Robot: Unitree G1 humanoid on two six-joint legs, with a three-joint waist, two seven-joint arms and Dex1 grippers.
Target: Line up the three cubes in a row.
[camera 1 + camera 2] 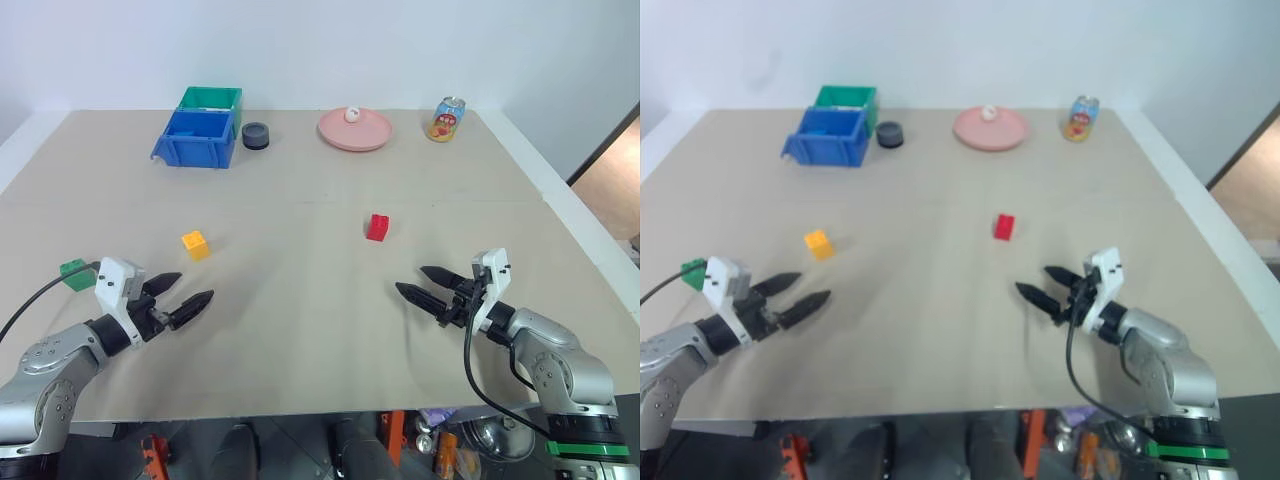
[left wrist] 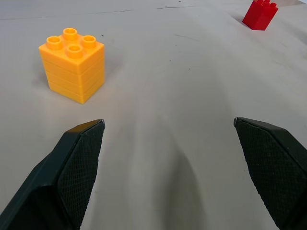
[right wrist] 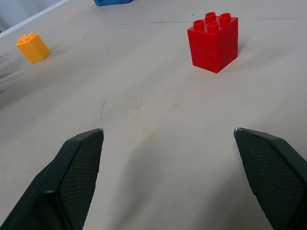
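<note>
From the head views, the yellow-orange cube (image 1: pixel 195 244) sits left of the red cube (image 1: pixel 377 227) on the tabletop (image 1: pixel 300 330), well apart; the green cube (image 1: pixel 75 273) lies farther left still, just beside the left claw (image 1: pixel 188 295). The right claw (image 1: pixel 418 284) hovers nearer than the red cube.

Left wrist view: fingers spread wide, empty.

Right wrist view: fingers likewise spread, empty.

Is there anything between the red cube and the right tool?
No, just bare table between the red cube and the open right tool, seen in the right wrist view.
</note>
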